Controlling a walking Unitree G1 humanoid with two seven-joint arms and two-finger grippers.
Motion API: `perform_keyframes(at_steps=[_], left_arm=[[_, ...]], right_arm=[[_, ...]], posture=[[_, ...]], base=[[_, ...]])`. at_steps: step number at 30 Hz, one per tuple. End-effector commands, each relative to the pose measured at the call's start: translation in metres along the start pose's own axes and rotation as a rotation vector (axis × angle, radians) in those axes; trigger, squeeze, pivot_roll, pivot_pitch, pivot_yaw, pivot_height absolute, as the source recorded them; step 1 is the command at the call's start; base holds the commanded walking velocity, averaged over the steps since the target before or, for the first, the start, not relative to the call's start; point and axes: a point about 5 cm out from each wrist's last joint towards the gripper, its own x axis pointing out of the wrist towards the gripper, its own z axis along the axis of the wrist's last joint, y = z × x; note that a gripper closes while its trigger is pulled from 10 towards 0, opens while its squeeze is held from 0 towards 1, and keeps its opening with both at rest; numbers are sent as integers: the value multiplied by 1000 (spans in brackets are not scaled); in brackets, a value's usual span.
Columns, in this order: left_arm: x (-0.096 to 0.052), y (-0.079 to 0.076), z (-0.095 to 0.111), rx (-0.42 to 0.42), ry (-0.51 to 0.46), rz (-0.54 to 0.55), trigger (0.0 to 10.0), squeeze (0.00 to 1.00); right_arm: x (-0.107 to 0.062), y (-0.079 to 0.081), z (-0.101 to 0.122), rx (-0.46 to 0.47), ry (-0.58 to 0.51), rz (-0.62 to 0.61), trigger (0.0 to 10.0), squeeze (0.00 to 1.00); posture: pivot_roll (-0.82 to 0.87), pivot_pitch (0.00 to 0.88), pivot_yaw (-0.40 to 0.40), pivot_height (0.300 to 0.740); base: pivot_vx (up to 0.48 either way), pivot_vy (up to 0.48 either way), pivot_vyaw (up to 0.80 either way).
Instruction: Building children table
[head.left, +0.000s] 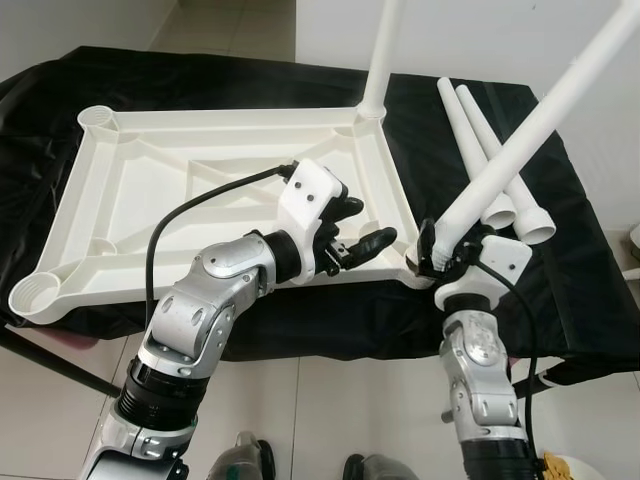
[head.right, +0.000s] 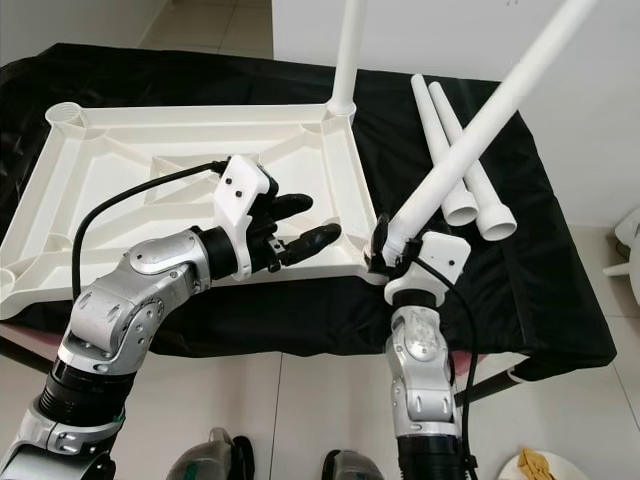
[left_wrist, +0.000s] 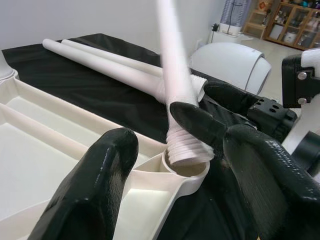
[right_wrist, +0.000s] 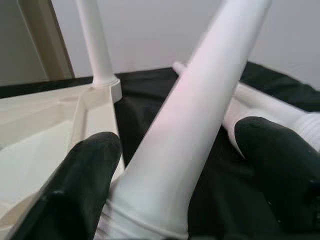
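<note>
A white plastic tabletop (head.left: 200, 190) lies upside down on a black-covered table. One white leg (head.left: 381, 60) stands upright in its far right corner. My right gripper (head.left: 437, 252) is open around a second leg (head.left: 530, 130), which tilts up to the right. That leg's threaded end (left_wrist: 186, 150) sits at the near right corner socket (left_wrist: 192, 175), at an angle. My left gripper (head.left: 368, 222) hovers open over the tabletop's near right rim, just left of that socket, with nothing between its fingers. Two loose legs (head.left: 478, 130) lie on the cloth to the right.
Empty sockets sit at the near left corner (head.left: 38, 295) and far left corner (head.left: 98, 118). The black cloth (head.left: 580, 290) ends close to my body, with tiled floor below. A white rounded appliance (left_wrist: 230, 62) stands beyond the table's right end.
</note>
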Motion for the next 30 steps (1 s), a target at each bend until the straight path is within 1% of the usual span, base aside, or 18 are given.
perform_keyframes(at_steps=[1, 2, 3, 4, 5, 6, 7, 9, 10, 12, 13, 18, 19, 24, 25, 26, 28, 30], left_arm=[[1, 0, 1, 3, -3, 33, 10000, 0], [1, 0, 1, 3, -3, 33, 10000, 0], [1, 0, 1, 3, -4, 34, 10000, 0], [1, 0, 1, 3, -4, 34, 10000, 0], [2, 0, 2, 5, -6, 35, 10000, 0], [2, 0, 2, 5, -6, 35, 10000, 0], [2, 0, 3, 5, -11, 37, 10000, 0], [2, 0, 3, 5, -11, 37, 10000, 0], [2, 1, 3, 6, -13, 39, 10000, 0], [2, 1, 3, 6, -13, 39, 10000, 0], [2, 1, 4, 6, -14, 41, 10000, 0], [1, 2, 4, 10, -13, 47, 10000, 0], [1, 2, 4, 10, -14, 50, 10000, 0], [1, 3, 4, 10, -14, 53, 10000, 0], [1, 3, 4, 10, -14, 52, 10000, 0], [1, 3, 4, 10, -14, 52, 10000, 0], [1, 2, 5, 10, -17, 50, 10000, 0], [1, 2, 5, 10, -17, 50, 10000, 0]], right_arm=[[-3, -4, -13, -6, 64, 9, 10000, 1000], [-3, -4, -13, -6, 64, 9, 10000, 1000], [-1, -5, -13, 1, 69, 19, 4863, 1000], [-1, -5, -13, 1, 69, 19, 4863, 1000], [3, -6, -15, 49, 88, 19, 0, 0], [3, -6, -15, 49, 88, 19, 0, 0], [6, -7, -16, 117, 106, 26, 0, 0], [6, -7, -16, 117, 106, 26, 0, 0], [8, -8, -17, 171, 122, 33, 0, 0], [8, -8, -17, 171, 122, 33, 0, 0], [10, -7, -21, 203, 161, 47, 10000, 0], [11, -7, -29, 239, 226, 64, 10000, 0], [11, -7, -30, 262, 228, 68, 10000, 1000], [12, -8, -30, 291, 225, 61, 10000, 1000], [12, -7, -30, 337, 235, 53, 10000, 1000], [12, -7, -30, 337, 235, 53, 10000, 1000], [14, -3, -27, 447, 259, 39, 10000, 1000], [16, -2, -27, 480, 280, 37, 10000, 1000]], posture=[[16, 104, 1, 740], [16, 104, 1, 740], [15, 103, 0, 740], [15, 103, 0, 740], [17, 105, -1, 740], [17, 105, -1, 740], [17, 106, 0, 740], [17, 106, 0, 740], [16, 108, 0, 740], [16, 108, 0, 740], [17, 111, 1, 740], [21, 112, 1, 740], [22, 111, 2, 740], [22, 111, 2, 740], [19, 109, 3, 740], [19, 109, 3, 740], [19, 110, 4, 740], [19, 110, 4, 740]], base=[[0, 0, 0], [0, 0, 0], [0, 0, 0], [0, 0, 0], [0, 0, 0], [0, 0, 0], [0, 0, 0], [0, 0, 0], [0, 0, 0], [0, 0, 0], [0, 0, 0], [0, 0, 0], [0, 0, 0], [0, 0, 0], [0, 0, 0], [0, 0, 0], [0, 0, 0], [0, 0, 0]])
